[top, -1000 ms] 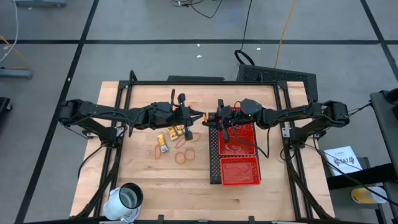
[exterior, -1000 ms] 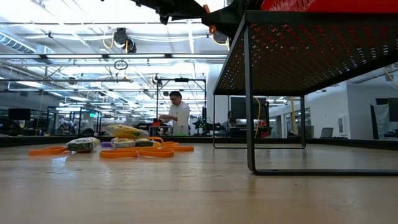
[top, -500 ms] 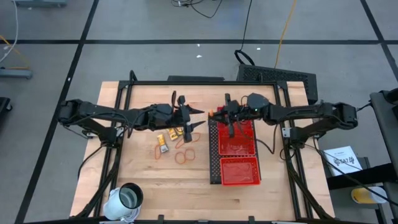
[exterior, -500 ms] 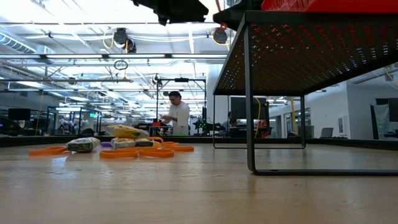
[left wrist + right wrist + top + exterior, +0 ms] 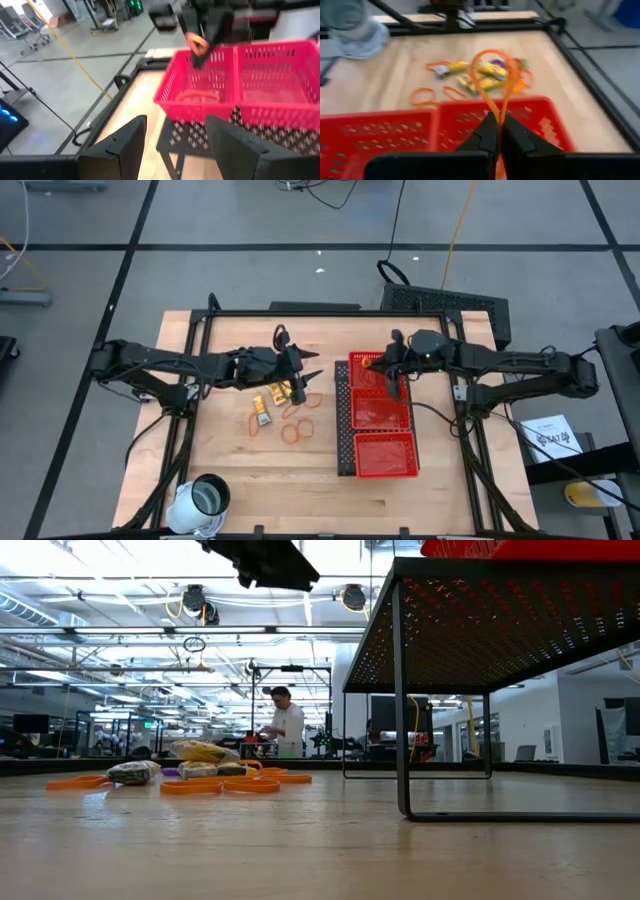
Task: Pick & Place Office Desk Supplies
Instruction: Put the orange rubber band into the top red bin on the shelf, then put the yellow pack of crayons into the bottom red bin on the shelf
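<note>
Right pincer (image 5: 393, 370) hangs over the far compartment of the red tray (image 5: 372, 452) in the high view, with the left pincer (image 5: 303, 378) spread and empty above the supplies pile (image 5: 280, 405) on the surface (image 5: 225, 460).

Low view: packets (image 5: 200, 752) and loose bands (image 5: 220, 786) lie flat on the surface.

Left wrist view: its fingers (image 5: 125, 145) stand apart, holding nothing.

Right wrist view: the right pincer (image 5: 498, 131) is clamped on an orange rubber band (image 5: 495, 80), its loop standing above the tips. Released too near the rim, the springy band could bounce out or drape over the tray wall.
</note>
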